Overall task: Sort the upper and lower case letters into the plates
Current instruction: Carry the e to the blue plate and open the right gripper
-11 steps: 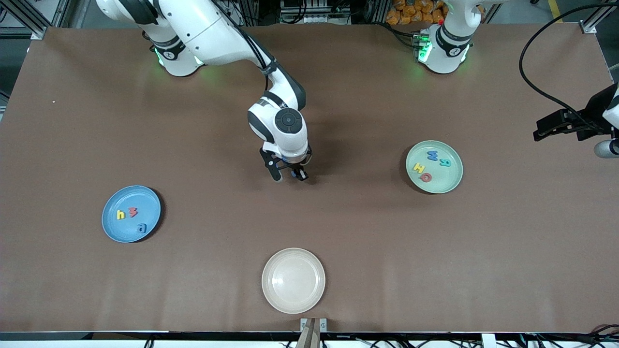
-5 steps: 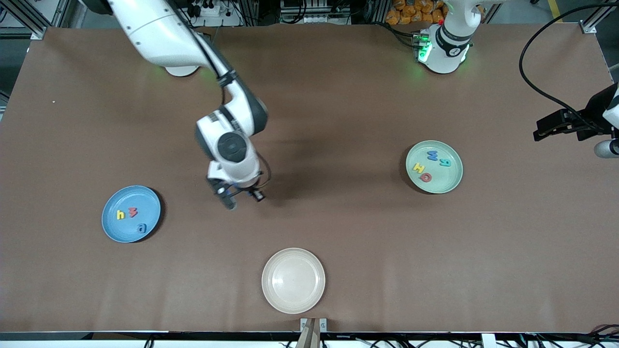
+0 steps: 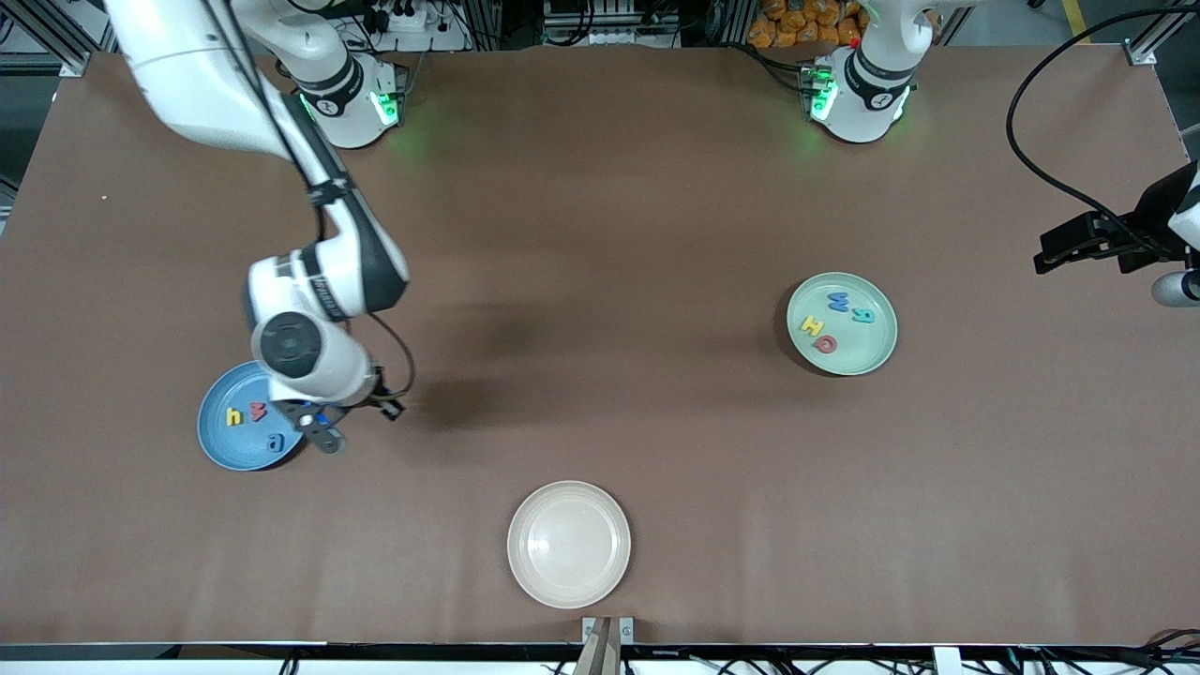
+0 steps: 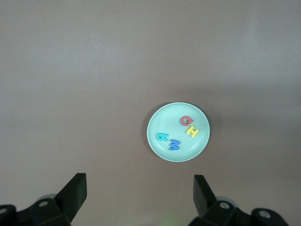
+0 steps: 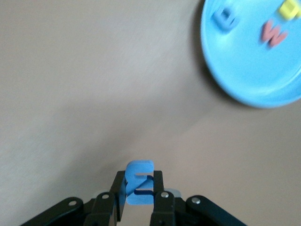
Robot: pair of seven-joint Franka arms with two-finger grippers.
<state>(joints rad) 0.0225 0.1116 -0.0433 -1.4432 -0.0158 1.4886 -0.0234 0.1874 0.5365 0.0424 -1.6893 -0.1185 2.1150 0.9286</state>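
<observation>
Your right hand (image 3: 317, 427) pinches a blue letter (image 5: 139, 182) between its fingers, in the air over the table (image 3: 656, 450) at the rim of the blue plate (image 3: 217, 441), which carries three letters. Your left hand (image 4: 139, 188) waits with fingers spread, high above the mint green plate (image 4: 160, 127), which carries four letters.

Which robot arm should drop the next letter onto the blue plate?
The right arm. Its claw is shut on a blue letter by the blue plate's rim. The left claw is open, high over the mint green plate.
</observation>
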